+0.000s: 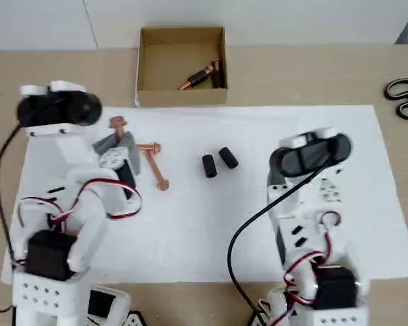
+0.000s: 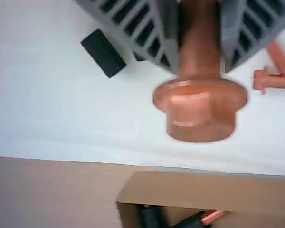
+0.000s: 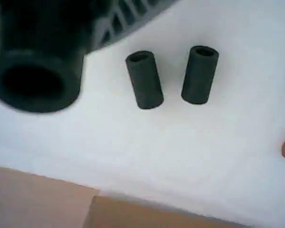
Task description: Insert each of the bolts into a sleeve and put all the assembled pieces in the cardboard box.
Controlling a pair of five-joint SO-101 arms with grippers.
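The left jaws pinched the shank of a copper bolt [image 2: 199,102], its head sticking out over the white sheet [image 1: 258,224]. The right jaws gripped a black sleeve [image 3: 35,80], bore open. The arms stood well apart, so mating would demand close alignment: a skewed bolt would likely catch the sleeve's rim or slip. Two loose sleeves [image 1: 209,165] and two spare bolts [image 1: 149,147] lay between them, with the cardboard box [image 1: 180,98] beyond.

One copper hex-head bolt [image 2: 198,102] is clamped in the left gripper [image 2: 199,47], head toward the open box [image 1: 144,68]. Two more bolts [image 1: 149,147] [image 1: 158,174] lie on the sheet [image 1: 258,224]. Two black sleeves [image 1: 209,166] [image 1: 228,157] lie side by side; another sleeve [image 3: 35,80] sits in the right gripper [image 3: 47,33]. Assembled pieces [image 1: 200,76] lie in the box.
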